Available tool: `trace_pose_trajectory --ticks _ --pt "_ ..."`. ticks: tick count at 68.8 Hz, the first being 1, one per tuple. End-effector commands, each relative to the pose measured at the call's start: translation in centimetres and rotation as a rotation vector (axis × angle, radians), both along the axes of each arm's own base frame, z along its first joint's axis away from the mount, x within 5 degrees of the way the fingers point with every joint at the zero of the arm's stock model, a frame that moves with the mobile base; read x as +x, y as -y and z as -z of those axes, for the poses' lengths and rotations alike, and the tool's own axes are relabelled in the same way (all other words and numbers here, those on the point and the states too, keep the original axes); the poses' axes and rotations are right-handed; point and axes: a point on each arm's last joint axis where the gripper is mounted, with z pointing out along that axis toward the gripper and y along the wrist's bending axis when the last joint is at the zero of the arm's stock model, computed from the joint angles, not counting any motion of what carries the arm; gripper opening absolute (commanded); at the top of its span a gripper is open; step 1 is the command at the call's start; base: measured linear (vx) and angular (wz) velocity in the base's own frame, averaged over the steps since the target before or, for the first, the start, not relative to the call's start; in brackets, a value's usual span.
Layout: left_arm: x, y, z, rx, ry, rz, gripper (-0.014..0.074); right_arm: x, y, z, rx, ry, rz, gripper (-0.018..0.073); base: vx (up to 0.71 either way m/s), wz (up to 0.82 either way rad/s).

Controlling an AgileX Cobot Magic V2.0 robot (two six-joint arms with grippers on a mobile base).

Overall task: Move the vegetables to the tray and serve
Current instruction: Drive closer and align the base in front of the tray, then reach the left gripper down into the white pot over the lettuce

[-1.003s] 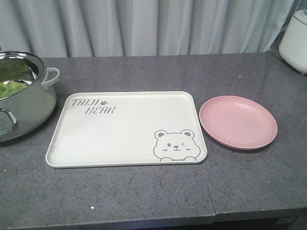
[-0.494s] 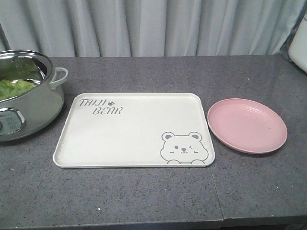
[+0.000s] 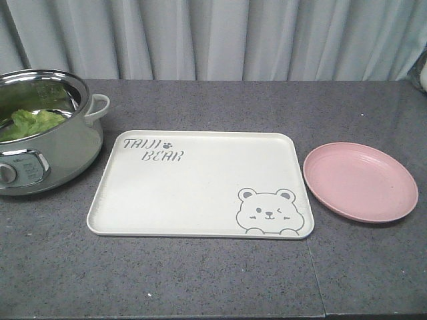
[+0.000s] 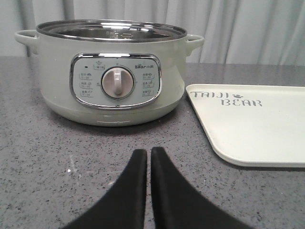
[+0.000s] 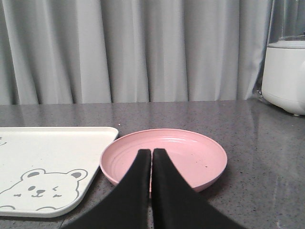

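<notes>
The vegetables point(image 3: 30, 123), green leafy lettuce, lie inside a pale green electric pot point(image 3: 47, 137) at the left of the counter. The cream tray point(image 3: 193, 180) with a bear drawing lies flat in the middle, with nothing on it. From the left wrist, the pot point(image 4: 112, 71) stands ahead and the tray point(image 4: 252, 124) to the right; my left gripper point(image 4: 148, 153) is shut with nothing in it, low over the counter. My right gripper point(image 5: 151, 152) is shut and holds nothing, in front of the pink plate point(image 5: 164, 157), with the tray point(image 5: 47, 162) on its left.
A round pink plate point(image 3: 360, 180) with nothing on it sits right of the tray. A white appliance point(image 5: 286, 76) stands at the far right of the dark speckled counter point(image 3: 200, 280). Grey curtains hang behind. A seam runs through the counter near its front right.
The front view has shifted: pot, tray and plate all slid to the right in frame, and more of the pot shows. The objects keep their places relative to each other.
</notes>
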Motion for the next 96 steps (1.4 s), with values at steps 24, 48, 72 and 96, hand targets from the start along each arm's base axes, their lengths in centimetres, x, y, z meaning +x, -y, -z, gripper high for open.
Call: trace_pose_trajectory --ticks 24,48,72,96 --pt "0.0 0.1 0.0 -0.010 0.063 0.011 -0.0006 0.0 0.0 -0.2 -0.002 0.068 0.000 -0.0003 0.00 0.00" --pt "0.0 0.2 -0.3 -0.020 0.095 0.016 -0.0006 -0.1 0.0 -0.4 0.018 0.079 -0.002 -0.0003 0.00 0.00" --pt "-0.3 0.0 -2.9 -0.481 0.361 0.048 -0.0006 -0.3 0.2 -1.7 0.487 0.210 -0.059 -0.0003 0.00 0.00" --pt "-2.8 -0.1 -10.6 -0.543 0.585 0.111 0.0004 -1.0 0.1 -13.9 0.296 0.180 -0.037 0.0053 0.00 0.00"
